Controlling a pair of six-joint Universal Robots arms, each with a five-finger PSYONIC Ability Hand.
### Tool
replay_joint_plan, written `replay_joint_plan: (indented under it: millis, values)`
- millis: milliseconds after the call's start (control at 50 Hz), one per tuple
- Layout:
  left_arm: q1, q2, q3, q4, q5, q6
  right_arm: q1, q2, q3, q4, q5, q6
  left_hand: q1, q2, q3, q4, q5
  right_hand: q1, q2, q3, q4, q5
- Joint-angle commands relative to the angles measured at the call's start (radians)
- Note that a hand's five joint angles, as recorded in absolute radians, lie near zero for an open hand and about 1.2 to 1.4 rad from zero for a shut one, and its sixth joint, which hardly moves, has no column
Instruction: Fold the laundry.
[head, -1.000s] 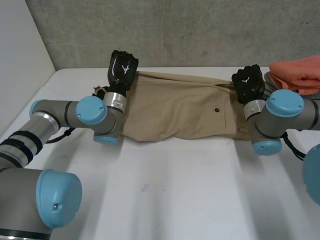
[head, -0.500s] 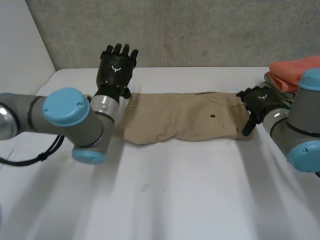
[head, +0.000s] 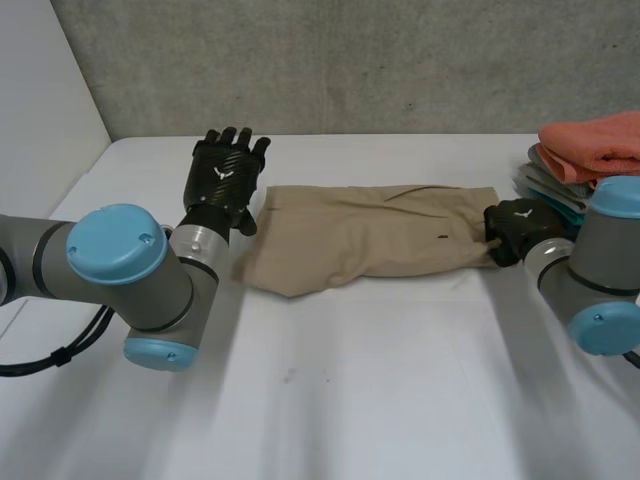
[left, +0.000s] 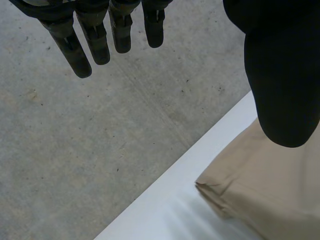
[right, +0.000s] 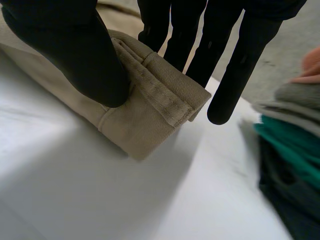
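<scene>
While one pair of tan trousers is lying folded into a long strip across the middle of the head view, on the white table, two black hands are sitting at its two ends. The left hand, at centre left of the frame, is hovering at the strip's left end with its fingers stretched straight and spread, gripping nothing. Whether its thumb is touching the cloth below it, I cannot tell.

The right hand, at centre right, is clamping the trousers' other end. Its thumb is pressing down on top and its fingers are reaching down behind the folded edge.

One pile of folded laundry is sitting at the upper right of the frame, near that hand and apart from the trousers. One orange cloth is lying on top of it, with grey and teal layers beneath.
</scene>
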Motion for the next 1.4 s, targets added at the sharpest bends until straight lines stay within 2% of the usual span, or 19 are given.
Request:
replay_joint_plan:
  millis: [20, 120, 200, 260, 380, 480, 580, 660, 680, 700, 780, 840, 900, 940, 1020, 1120, 1180, 1320, 1400]
  values:
    - [0.001, 0.044, -0.026, -0.002, -0.003, -0.002, -0.041, -0.103, 0.080, 0.034, 0.011, -0.113, -0.017, -0.034, -0.042, -0.030, -0.047, 0.334, 0.228, 0.229, 0.200, 0.262]
    - [0.006, 0.101, -0.069, -0.002, -0.003, -0.009, -0.109, -0.172, 0.136, 0.084, 0.052, -0.452, -0.017, -0.034, -0.042, -0.030, -0.047, 0.334, 0.228, 0.229, 0.200, 0.262]
    - [0.010, 0.142, -0.106, -0.002, -0.003, -0.024, -0.113, -0.181, 0.124, 0.068, 0.092, -0.626, -0.017, -0.034, -0.042, -0.030, -0.047, 0.334, 0.228, 0.229, 0.200, 0.262]
    - [0.016, 0.167, -0.128, -0.002, -0.003, -0.044, -0.085, -0.183, 0.110, 0.031, 0.083, -0.642, -0.017, -0.034, -0.042, -0.030, -0.047, 0.334, 0.228, 0.229, 0.200, 0.262]
    - [0.015, 0.205, -0.158, -0.004, -0.002, -0.073, 0.142, -0.181, 0.073, -0.147, 0.000, -0.642, -0.017, -0.034, -0.042, -0.030, -0.047, 0.334, 0.228, 0.229, 0.200, 0.262]
    - [0.016, 0.228, -0.181, -0.004, -0.002, -0.075, 0.315, -0.131, 0.073, -0.310, -0.147, -0.657, -0.017, -0.034, -0.042, -0.030, -0.047, 0.334, 0.228, 0.229, 0.200, 0.262]
    - [0.022, 0.233, -0.191, -0.002, -0.002, -0.075, 0.447, -0.004, 0.062, -0.316, -0.267, -0.654, -0.017, -0.034, -0.042, -0.030, -0.047, 0.334, 0.228, 0.229, 0.200, 0.262]
    - [0.025, 0.233, -0.189, -0.002, -0.002, -0.075, 0.490, 0.047, 0.045, -0.302, -0.284, -0.647, -0.017, -0.034, -0.042, -0.030, -0.047, 0.334, 0.228, 0.229, 0.200, 0.262]
    - [0.025, 0.233, -0.188, -0.001, 0.000, -0.075, 0.490, 0.046, 0.044, -0.301, -0.278, -0.645, -0.017, -0.034, -0.042, -0.030, -0.047, 0.091, -0.016, -0.014, -0.043, 0.019]
    - [0.025, 0.233, -0.185, -0.001, -0.002, -0.076, 0.492, 0.036, 0.044, -0.301, -0.267, -0.638, -0.017, -0.034, -0.042, -0.030, -0.047, -0.345, -0.451, -0.450, -0.479, -0.416]
    - [0.027, 0.231, -0.145, -0.002, -0.002, -0.075, 0.489, -0.025, 0.050, -0.299, -0.201, -0.566, -0.017, -0.034, -0.042, -0.030, -0.047, -0.888, -0.994, -0.993, -1.022, -0.959]
    - [0.019, 0.214, -0.068, -0.045, 0.000, -0.076, 0.470, -0.074, 0.062, -0.298, -0.158, -0.440, -0.017, -0.034, -0.042, -0.030, -0.047, -0.888, -0.994, -0.993, -1.022, -0.959]
    - [0.012, 0.191, 0.013, -0.119, 0.004, -0.091, 0.438, -0.161, 0.085, -0.284, -0.121, -0.199, -0.017, -0.034, -0.042, -0.030, -0.047, -0.888, -0.994, -0.993, -1.022, -0.959]
    - [0.010, 0.159, 0.071, -0.166, 0.005, -0.123, 0.417, -0.216, 0.094, -0.249, -0.113, -0.037, -0.016, -0.034, -0.041, -0.029, -0.046, -0.888, -0.994, -0.993, -1.022, -0.959]
    - [-0.020, 0.069, 0.217, -0.281, 0.011, -0.220, 0.322, -0.277, 0.087, -0.131, -0.115, 0.166, -0.007, -0.025, -0.032, -0.020, -0.037, -0.888, -0.994, -0.993, -1.022, -0.959]
    - [-0.091, -0.094, 0.452, -0.470, 0.069, -0.300, 0.225, -0.251, 0.012, 0.035, -0.123, 0.226, 0.011, -0.007, -0.015, -0.003, -0.020, -0.888, -0.994, -0.993, -1.022, -0.959]
    - [-0.116, -0.187, 0.554, -0.553, 0.100, -0.314, 0.205, -0.165, -0.074, 0.127, -0.124, 0.225, 0.028, 0.010, 0.003, 0.015, -0.002, -0.888, -0.994, -0.993, -1.022, -0.959]
    - [-0.152, -0.325, 0.641, -0.643, 0.092, -0.315, 0.156, 0.025, -0.238, 0.276, -0.136, 0.220, 0.049, 0.031, 0.024, 0.036, 0.019, -0.888, -0.994, -0.993, -1.022, -0.959]
    - [-0.151, -0.381, 0.645, -0.682, 0.058, -0.308, 0.143, 0.107, -0.286, 0.290, -0.149, 0.188, 0.067, 0.049, 0.041, 0.053, 0.036, -0.888, -0.994, -0.993, -1.022, -0.959]
